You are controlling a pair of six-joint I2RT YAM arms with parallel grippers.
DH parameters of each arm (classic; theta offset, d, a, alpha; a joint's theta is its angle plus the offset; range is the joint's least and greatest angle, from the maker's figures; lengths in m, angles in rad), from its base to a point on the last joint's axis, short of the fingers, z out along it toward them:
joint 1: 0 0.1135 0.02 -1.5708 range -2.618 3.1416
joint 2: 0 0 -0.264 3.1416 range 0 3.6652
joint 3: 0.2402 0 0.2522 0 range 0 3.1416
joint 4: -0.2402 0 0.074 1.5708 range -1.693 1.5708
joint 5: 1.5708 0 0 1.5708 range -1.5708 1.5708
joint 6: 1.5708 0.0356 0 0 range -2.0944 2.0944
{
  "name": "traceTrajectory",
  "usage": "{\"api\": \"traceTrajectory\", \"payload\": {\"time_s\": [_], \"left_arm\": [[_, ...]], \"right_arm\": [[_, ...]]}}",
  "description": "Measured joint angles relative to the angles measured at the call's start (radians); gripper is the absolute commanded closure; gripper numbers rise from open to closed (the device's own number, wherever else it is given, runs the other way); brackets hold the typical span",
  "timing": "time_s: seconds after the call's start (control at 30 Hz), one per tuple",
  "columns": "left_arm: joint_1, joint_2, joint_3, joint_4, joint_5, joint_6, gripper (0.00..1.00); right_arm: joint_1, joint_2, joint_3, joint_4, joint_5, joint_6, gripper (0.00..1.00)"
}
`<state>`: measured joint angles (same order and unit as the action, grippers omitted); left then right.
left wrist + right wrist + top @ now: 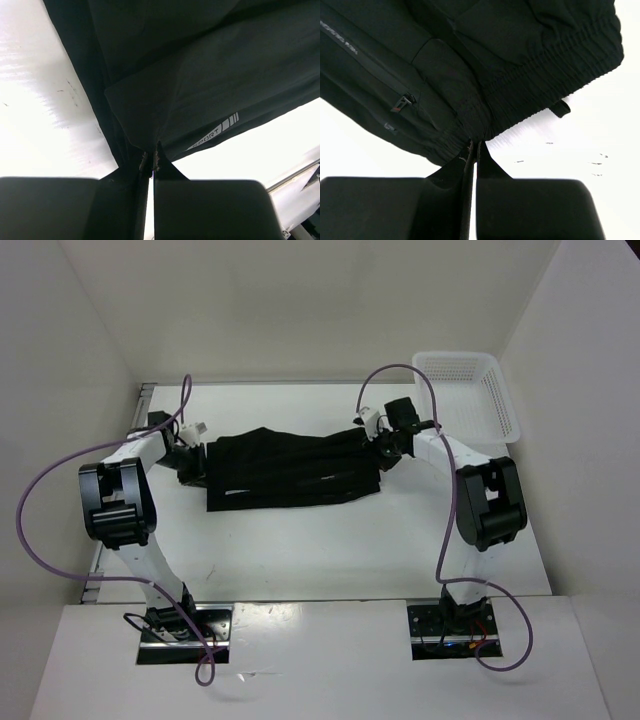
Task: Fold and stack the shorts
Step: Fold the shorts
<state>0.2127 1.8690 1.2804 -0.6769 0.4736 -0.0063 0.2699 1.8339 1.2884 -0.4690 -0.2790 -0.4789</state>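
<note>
The black shorts (290, 472) lie stretched left to right across the middle of the table, folded lengthwise. My left gripper (192, 462) is shut on their left end; in the left wrist view the fingertips (151, 161) pinch the hem, with a pale "SPORT" logo (212, 135) nearby. My right gripper (385, 448) is shut on the right end; in the right wrist view the fingertips (473, 150) pinch the gathered elastic waistband (540, 75), with a zipped pocket (400, 102) to the left.
A white plastic mesh basket (470, 390) stands at the back right corner. White walls enclose the table (330, 550) on three sides. Purple cables loop from both arms.
</note>
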Motion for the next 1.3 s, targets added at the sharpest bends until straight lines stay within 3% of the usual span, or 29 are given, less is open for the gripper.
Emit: {"api": "traceTrajectory", "payload": {"time_s": [0.23,0.67,0.73,0.77,0.8,0.83,0.9,1.07,1.3], "left_arm": [[0.000,0.000,0.019,-0.043,0.003,0.000,0.89],[0.023,0.000,0.177,-0.241,0.021,0.002,0.91],[0.031,0.004,0.172,-0.266,0.022,0.002,0.86],[0.034,0.009,0.166,-0.274,0.021,0.002,0.82],[0.035,0.016,0.157,-0.275,0.021,0.002,0.76],[0.035,0.025,0.142,-0.275,0.019,0.004,0.64],[0.035,0.046,0.101,-0.262,0.009,0.004,0.57],[0.035,0.076,0.053,-0.244,-0.001,0.002,0.49],[0.055,0.053,0.086,-0.235,0.008,0.002,0.46]], "right_arm": [[0.002,-0.016,-0.002,-0.017,-0.025,-0.023,1.00],[0.002,-0.076,0.093,-0.312,-0.183,-0.192,1.00],[0.003,-0.093,0.078,-0.330,-0.195,-0.205,1.00],[0.006,-0.106,0.059,-0.332,-0.195,-0.208,0.65],[0.011,-0.118,0.032,-0.325,-0.190,-0.199,0.46],[0.016,-0.132,-0.002,-0.312,-0.174,-0.184,0.33],[0.027,-0.147,-0.064,-0.286,-0.140,-0.153,0.14],[0.035,-0.148,-0.109,-0.228,-0.072,-0.036,0.12],[-0.022,-0.153,-0.103,-0.160,-0.136,0.267,0.08]]}}
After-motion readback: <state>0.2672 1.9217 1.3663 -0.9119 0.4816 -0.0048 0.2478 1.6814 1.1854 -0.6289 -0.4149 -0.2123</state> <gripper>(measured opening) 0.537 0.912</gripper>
